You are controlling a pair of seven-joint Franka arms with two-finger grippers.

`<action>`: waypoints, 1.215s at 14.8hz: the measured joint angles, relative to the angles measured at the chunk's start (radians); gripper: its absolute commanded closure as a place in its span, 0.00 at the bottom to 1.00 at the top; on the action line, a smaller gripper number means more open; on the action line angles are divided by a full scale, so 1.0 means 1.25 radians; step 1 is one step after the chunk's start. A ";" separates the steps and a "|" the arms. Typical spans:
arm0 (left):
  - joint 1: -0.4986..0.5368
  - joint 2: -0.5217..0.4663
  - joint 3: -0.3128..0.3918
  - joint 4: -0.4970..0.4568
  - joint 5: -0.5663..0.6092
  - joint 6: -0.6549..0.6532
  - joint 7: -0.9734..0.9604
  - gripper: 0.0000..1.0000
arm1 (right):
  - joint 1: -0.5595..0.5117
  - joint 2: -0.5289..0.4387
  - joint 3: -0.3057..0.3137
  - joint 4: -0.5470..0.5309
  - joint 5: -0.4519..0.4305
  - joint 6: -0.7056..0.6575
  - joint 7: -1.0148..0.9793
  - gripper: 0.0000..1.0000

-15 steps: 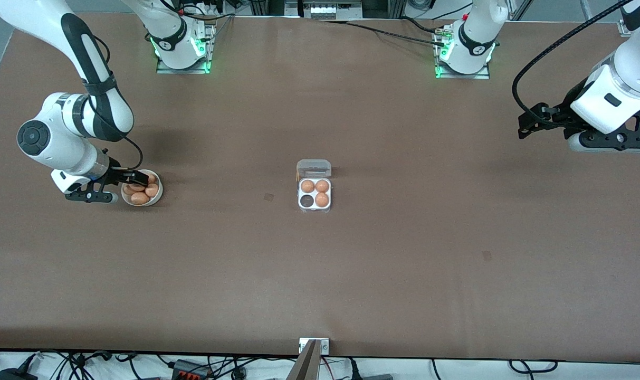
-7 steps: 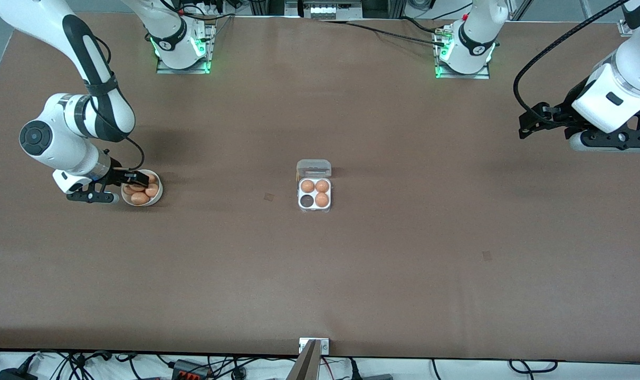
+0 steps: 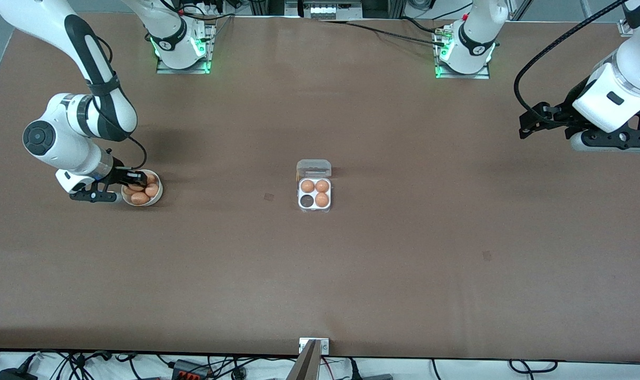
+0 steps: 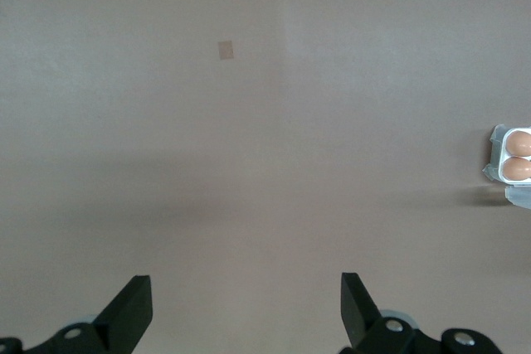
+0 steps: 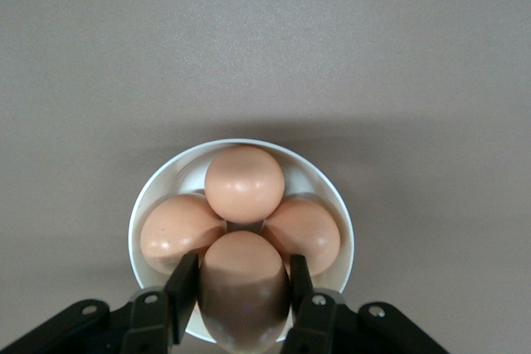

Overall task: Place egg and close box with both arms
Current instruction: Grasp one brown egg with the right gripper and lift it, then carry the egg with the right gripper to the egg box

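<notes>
Left tool (image 4: 241,312) spread wide over bare table (image 4: 249,147), box (image 4: 513,159) at edge

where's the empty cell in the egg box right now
In the front view, the box sits mid-table; its empty cell is the camera-near one toward the right arm's end.

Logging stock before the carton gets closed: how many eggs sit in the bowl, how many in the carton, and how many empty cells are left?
Eggs in the white bowl: 4, one of them between the right pincer's fingers
Eggs in the egg carton: 3
Empty carton cells: 1
Total eggs: 7
</notes>
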 measured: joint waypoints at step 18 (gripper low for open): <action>0.000 0.000 0.000 0.001 0.000 0.000 0.000 0.00 | 0.181 -0.033 0.014 0.297 0.001 -0.323 0.196 0.67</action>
